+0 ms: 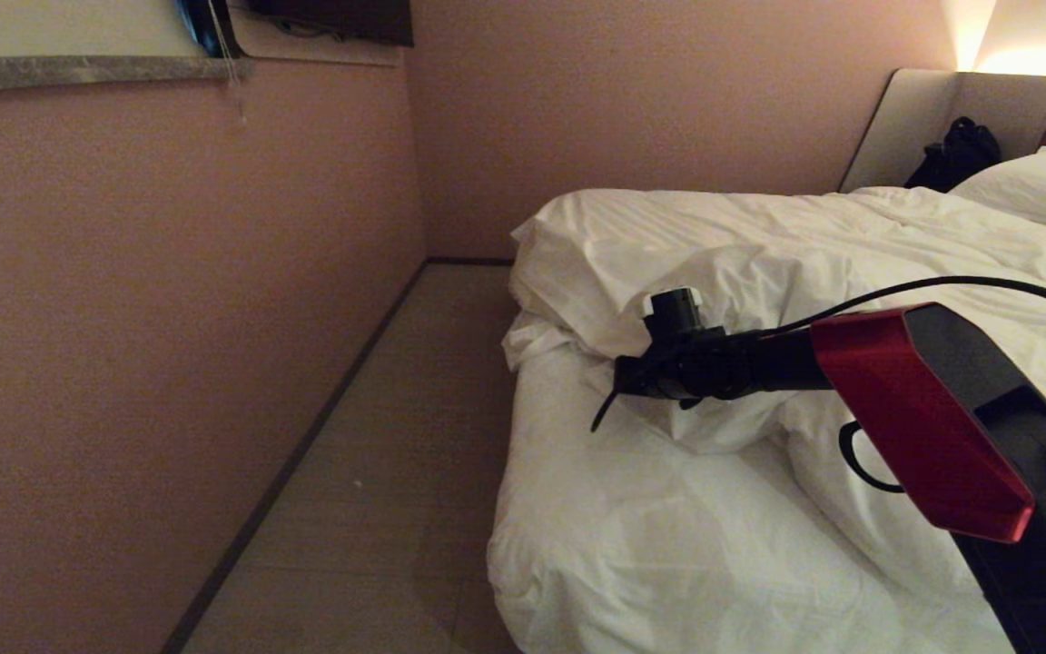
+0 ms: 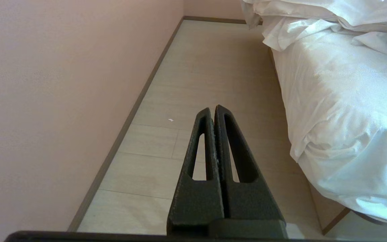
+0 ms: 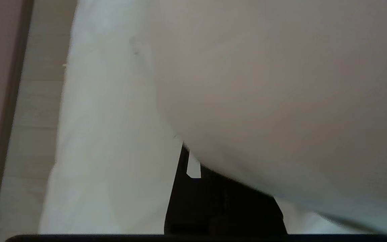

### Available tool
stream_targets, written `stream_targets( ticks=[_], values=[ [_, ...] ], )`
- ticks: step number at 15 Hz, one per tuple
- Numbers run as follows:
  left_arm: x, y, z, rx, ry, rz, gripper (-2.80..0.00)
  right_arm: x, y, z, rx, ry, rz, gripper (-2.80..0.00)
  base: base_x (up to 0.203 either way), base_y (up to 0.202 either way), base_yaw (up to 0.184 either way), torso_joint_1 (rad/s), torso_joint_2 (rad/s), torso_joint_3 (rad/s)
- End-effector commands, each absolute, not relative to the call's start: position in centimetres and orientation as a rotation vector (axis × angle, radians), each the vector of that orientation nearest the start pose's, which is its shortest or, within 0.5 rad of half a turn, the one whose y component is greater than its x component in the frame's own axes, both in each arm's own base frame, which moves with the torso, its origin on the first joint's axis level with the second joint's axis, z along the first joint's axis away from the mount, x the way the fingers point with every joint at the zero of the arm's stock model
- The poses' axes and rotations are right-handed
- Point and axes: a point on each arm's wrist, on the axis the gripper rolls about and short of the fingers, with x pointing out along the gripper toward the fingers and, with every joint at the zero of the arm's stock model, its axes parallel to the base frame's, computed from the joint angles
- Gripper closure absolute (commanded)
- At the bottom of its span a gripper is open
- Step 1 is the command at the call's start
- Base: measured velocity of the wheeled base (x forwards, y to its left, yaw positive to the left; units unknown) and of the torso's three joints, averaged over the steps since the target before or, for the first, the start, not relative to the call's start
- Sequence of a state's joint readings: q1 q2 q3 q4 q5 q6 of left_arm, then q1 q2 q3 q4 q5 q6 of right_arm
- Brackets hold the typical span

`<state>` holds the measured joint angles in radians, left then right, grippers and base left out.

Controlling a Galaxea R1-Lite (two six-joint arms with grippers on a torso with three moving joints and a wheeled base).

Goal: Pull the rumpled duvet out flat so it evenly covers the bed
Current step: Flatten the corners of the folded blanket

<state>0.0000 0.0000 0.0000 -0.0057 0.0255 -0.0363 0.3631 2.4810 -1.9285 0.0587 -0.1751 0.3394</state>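
The white puffy duvet (image 1: 759, 245) lies bunched across the far half of the bed (image 1: 650, 545), leaving the near sheeted mattress bare. My right arm reaches leftward over the bed. Its right gripper (image 1: 623, 377) sits at the duvet's lower folded edge. In the right wrist view a duvet (image 3: 264, 84) fold drapes over the dark fingers (image 3: 213, 205) and hides their tips, which are shut on the cloth. The left gripper (image 2: 213, 109) hangs shut and empty over the floor beside the bed (image 2: 341, 101), with the duvet (image 2: 314, 13) edge far ahead of it.
A pink wall (image 1: 169, 318) runs along the left, with a narrow strip of tiled floor (image 1: 378, 472) between it and the bed. A pillow (image 1: 1031, 186) and a black bag (image 1: 954, 154) lie by the headboard (image 1: 904, 118).
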Motion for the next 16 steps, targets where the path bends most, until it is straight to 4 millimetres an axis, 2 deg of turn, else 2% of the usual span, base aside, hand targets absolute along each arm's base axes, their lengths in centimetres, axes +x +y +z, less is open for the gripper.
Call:
stream_targets(
  ticks=[1, 9, 12, 16],
  values=[
    [-2.3, 0.1, 7.6, -0.038, -0.007, 0.026, 0.0, 48.0, 17.4, 9.3, 0.161, 0.611, 0.074, -2.8, 0.0, 0.0, 0.0, 0.0, 0.0, 0.0],
    [-2.3, 0.1, 7.6, -0.037, -0.007, 0.026, 0.0, 48.5, 17.2, 7.8, 0.043, 0.597, 0.007, -2.8, 0.0, 0.0, 0.0, 0.0, 0.0, 0.0],
    [-2.3, 0.1, 7.6, -0.037, -0.007, 0.026, 0.0, 49.6, 15.3, 6.9, -0.005, 0.565, -0.069, -2.8, 0.0, 0.0, 0.0, 0.0, 0.0, 0.0],
    [-2.3, 0.1, 7.6, -0.037, -0.007, 0.026, 0.0, 50.1, 14.3, 5.4, -0.013, 0.591, -0.09, -2.8, 0.0, 0.0, 0.0, 0.0, 0.0, 0.0]
  ],
)
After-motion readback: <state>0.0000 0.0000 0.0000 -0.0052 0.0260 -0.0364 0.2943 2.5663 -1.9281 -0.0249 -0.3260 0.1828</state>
